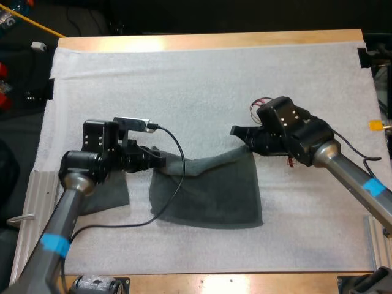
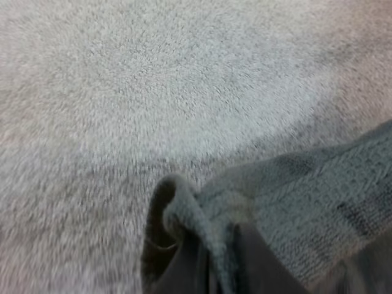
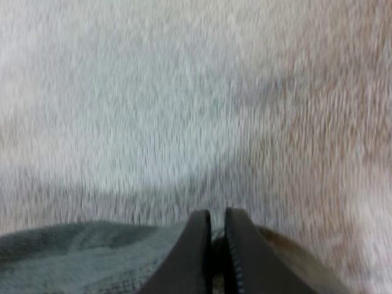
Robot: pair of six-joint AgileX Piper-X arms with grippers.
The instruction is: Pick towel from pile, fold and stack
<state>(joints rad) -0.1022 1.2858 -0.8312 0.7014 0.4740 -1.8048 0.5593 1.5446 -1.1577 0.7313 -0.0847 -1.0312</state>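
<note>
The left claw (image 1: pixel 158 158) is clamped on one corner of the spread dark grey-green towel (image 1: pixel 208 193), whose long axis runs rightward over the white mat (image 1: pixel 202 79) to the right claw (image 1: pixel 242 136), which pinches the opposite corner. A second dark cloth piece (image 1: pixel 107 195) lies under the left claw's arm; I cannot tell if it is separate.

Robotics lab workstation: pale wooden table (image 1: pixel 214 40) covered by white fleecy mat (image 1: pixel 184 86); grey metal left robot arm (image 1: pixel 61 226), matching right robot arm (image 1: pixel 358 180); ribbed aluminium rail (image 1: pixel 24 196) at table's left edge.
</note>
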